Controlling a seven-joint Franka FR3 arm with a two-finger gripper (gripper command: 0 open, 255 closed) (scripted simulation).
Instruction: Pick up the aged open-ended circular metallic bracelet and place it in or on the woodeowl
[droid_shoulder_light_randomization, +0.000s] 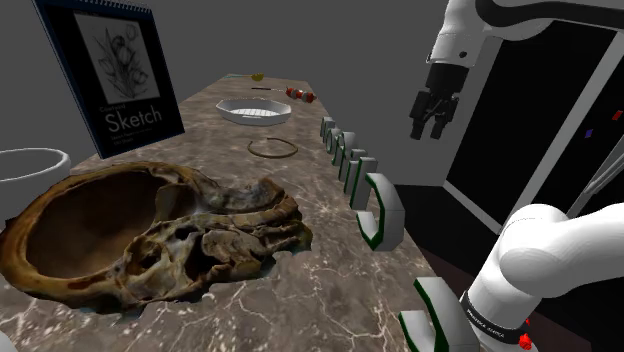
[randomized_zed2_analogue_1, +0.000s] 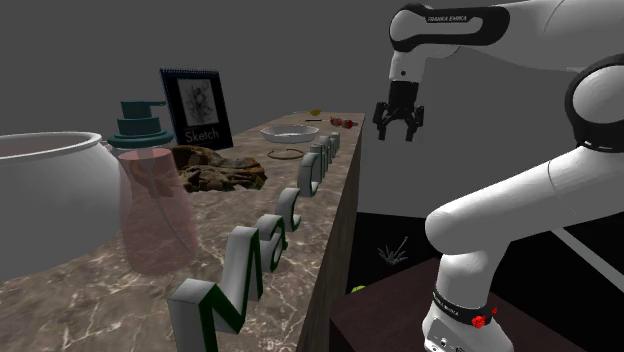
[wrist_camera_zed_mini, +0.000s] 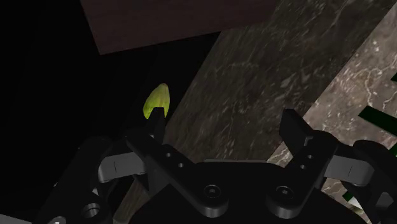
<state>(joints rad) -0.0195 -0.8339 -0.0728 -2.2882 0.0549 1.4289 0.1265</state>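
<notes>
The bracelet (droid_shoulder_light_randomization: 272, 148) is a thin dull open ring lying flat on the marble counter (droid_shoulder_light_randomization: 300, 300), in front of a white dish. It also appears past the brown bowl in the second exterior view (randomized_zed2_analogue_1: 285, 153). The bowl (droid_shoulder_light_randomization: 150, 235) is a large gnarled brown shell with a deep hollow, near the counter's front (randomized_zed2_analogue_1: 215, 165). My gripper (droid_shoulder_light_randomization: 432, 115) hangs open and holds nothing, in the air off the counter's edge, to the shoulder view's right of the bracelet and well above it (randomized_zed2_analogue_1: 398, 125). In the wrist view the gripper (wrist_camera_zed_mini: 224, 127) has its fingers wide apart over the counter's side face.
Standing green-and-white letters (droid_shoulder_light_randomization: 350, 160) line the counter edge between gripper and bracelet. A white dish (droid_shoulder_light_randomization: 255, 110), small red items (droid_shoulder_light_randomization: 300, 95), a sketch pad (droid_shoulder_light_randomization: 110, 70) and a white pot (droid_shoulder_light_randomization: 30, 165) stand around. A pink soap dispenser (randomized_zed2_analogue_1: 150, 200) stands near. A yellow-green object (wrist_camera_zed_mini: 157, 102) lies below.
</notes>
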